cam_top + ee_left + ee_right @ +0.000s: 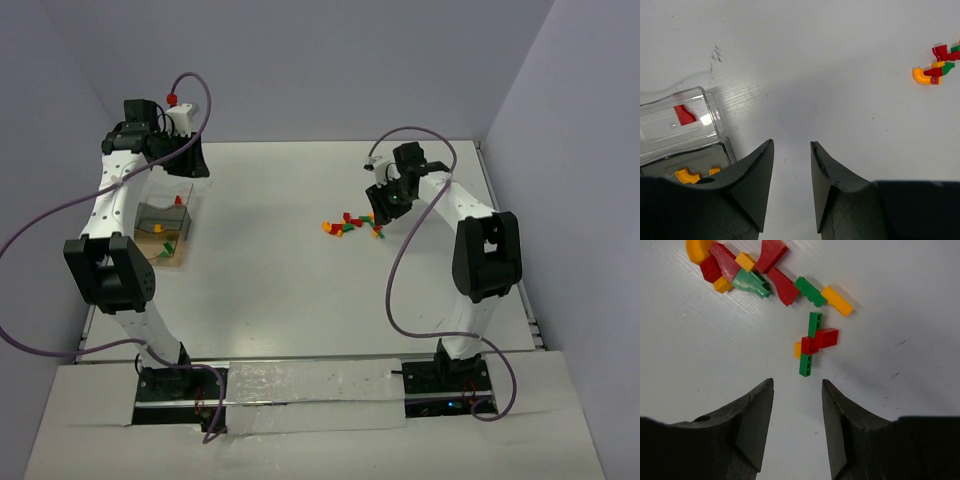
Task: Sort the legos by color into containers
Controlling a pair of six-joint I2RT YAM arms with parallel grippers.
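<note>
From above, the legos (350, 225) lie in a loose heap on the table (280, 300), just beside the right gripper (385, 208). The containers (165, 232) stand side by side, at the table's left edge.

In the left wrist view, the left gripper (791, 143) is partly open and holds nothing. A red brick (684, 115) lies in one of the containers.

In the right wrist view, the right gripper's jaws stand apart and empty, with the legos just ahead.

Bright even light, soft short shadows (wrist views sharp), faint glare on the containers (710, 107).
</note>
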